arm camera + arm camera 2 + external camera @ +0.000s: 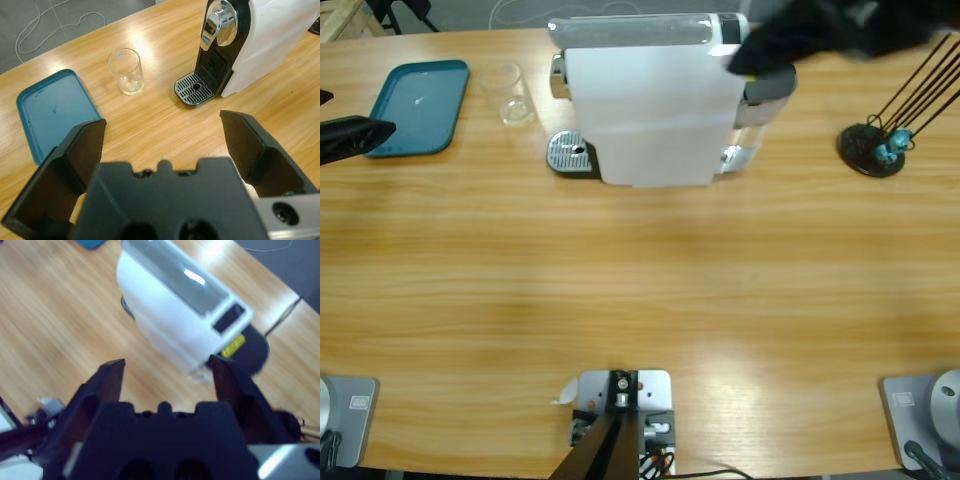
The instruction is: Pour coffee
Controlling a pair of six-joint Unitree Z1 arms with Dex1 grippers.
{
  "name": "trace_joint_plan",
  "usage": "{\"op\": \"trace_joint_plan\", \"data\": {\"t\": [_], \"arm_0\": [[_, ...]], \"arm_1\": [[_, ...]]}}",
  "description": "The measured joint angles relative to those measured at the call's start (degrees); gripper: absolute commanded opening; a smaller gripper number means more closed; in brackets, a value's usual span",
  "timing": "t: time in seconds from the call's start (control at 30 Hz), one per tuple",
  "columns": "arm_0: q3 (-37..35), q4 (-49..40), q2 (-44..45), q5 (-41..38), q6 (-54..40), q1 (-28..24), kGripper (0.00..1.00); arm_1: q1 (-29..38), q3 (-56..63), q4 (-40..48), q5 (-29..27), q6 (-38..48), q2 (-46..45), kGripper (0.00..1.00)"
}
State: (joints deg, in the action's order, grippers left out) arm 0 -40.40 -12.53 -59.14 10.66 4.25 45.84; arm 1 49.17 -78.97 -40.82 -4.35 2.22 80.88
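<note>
Long wooden table (640, 290), bare wood grain; grey floor with a white cable beyond its far edge. White coffee machine (650, 105) lies ahead of both grippers. Left gripper (162, 135): jaws wide apart, holding nothing; teal tray (52, 112) and glass (126, 71) ahead. Right gripper (167, 372): jaws parted, empty, above the machine. The left wrist view shows the spout and drip grille (194, 89). Coffee: none in the glass.
</note>
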Motion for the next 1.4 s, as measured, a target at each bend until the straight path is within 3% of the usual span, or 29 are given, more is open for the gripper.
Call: {"op": "trace_joint_plan", "data": {"t": [0.23,0.47,0.73,1.0,1.4], "arm_0": [[2.3,5.2,-2.5,0.1,-5.6,-4.8,0.966],[2.5,14.1,-14.7,-0.8,-16.1,-12.1,0.950],[2.4,33.4,-27.5,-10.1,-12.4,-13.6,0.968],[2.4,39.7,-34.4,-11.4,-10.4,-17.8,0.968],[0.2,44.8,-45.1,-14.3,-8.4,-19.5,0.968]], "arm_1": [[-0.9,10.9,-1.8,0.0,0.0,-11.1,0.968],[-2.3,16.1,-2.0,0.0,0.0,-14.4,0.973],[-5.9,20.6,-2.0,0.0,-0.3,-16.6,1.000],[-7.6,25.0,-1.1,0.0,-1.0,-16.8,1.000],[-7.8,27.7,1.3,0.0,-1.0,-16.8,1.000]]}}
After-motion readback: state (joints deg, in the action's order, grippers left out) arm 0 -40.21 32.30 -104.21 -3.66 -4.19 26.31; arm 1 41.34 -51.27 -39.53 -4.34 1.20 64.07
